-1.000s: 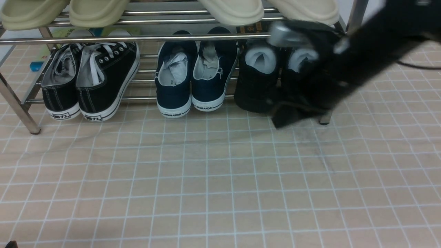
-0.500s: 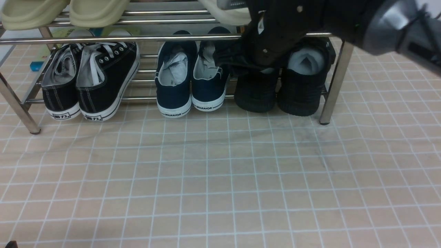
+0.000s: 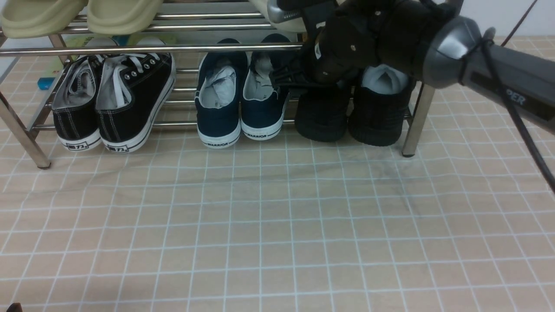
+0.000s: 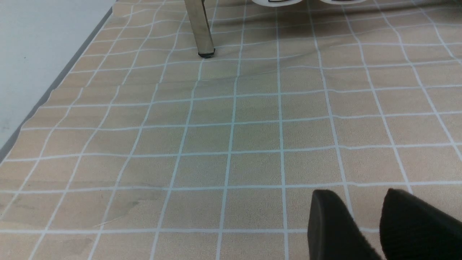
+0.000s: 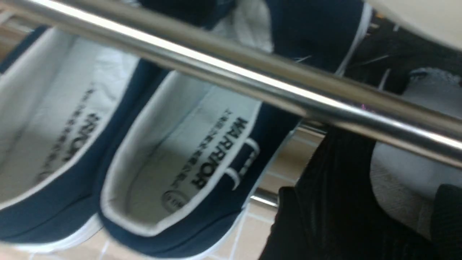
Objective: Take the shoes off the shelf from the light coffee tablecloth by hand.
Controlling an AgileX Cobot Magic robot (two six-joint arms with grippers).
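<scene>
— Between the jaws of the right gripper [image 3: 289, 79], what sits there?
— As far as I can judge, the heel collar of one of the all-black knit sneakers stuffed with white paper [image 3: 373, 112]. The jaws are spread and not pinching it.
— How does that shoe lie?
— Heel toward the gripper, toe pointing away, on the lower tier of the shiny chrome tube shelf [image 3: 130, 48]. A rail crosses close above, so the pull must be low and heel-first.
— And the other arm?
— The left gripper [image 4: 361, 202] hangs well apart over the beige grid-printed tablecloth [image 3: 260, 216], slightly parted and empty.

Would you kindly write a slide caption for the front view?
Right claw poised at the left black shoe on the shelf's lower tier, beside the navy pair.
</scene>
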